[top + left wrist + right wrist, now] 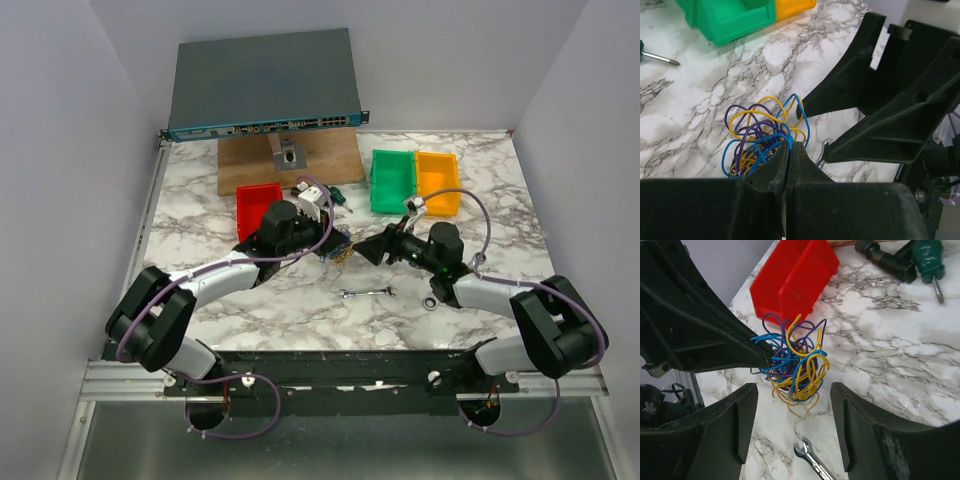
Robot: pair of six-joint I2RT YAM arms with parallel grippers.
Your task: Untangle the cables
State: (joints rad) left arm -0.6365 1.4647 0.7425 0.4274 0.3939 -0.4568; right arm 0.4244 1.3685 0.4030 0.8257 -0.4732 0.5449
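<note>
Left wrist view is showing the tangled bundle of thin blue, yellow-orange and purple wire cables [760,137] right at the tip of the left gripper [789,149], whose fingers are pressing together and pinching blue strands at the bundle's edge. Opposite, the right gripper [790,390] is holding its fingers spread wide, one fingertip [812,100] sitting just beside a blue loop. The bundle is hanging above the white marble tabletop [700,90]. A red plastic bin [790,285] is standing near it and a small silver wrench [812,460] is lying just beside it.
</note>
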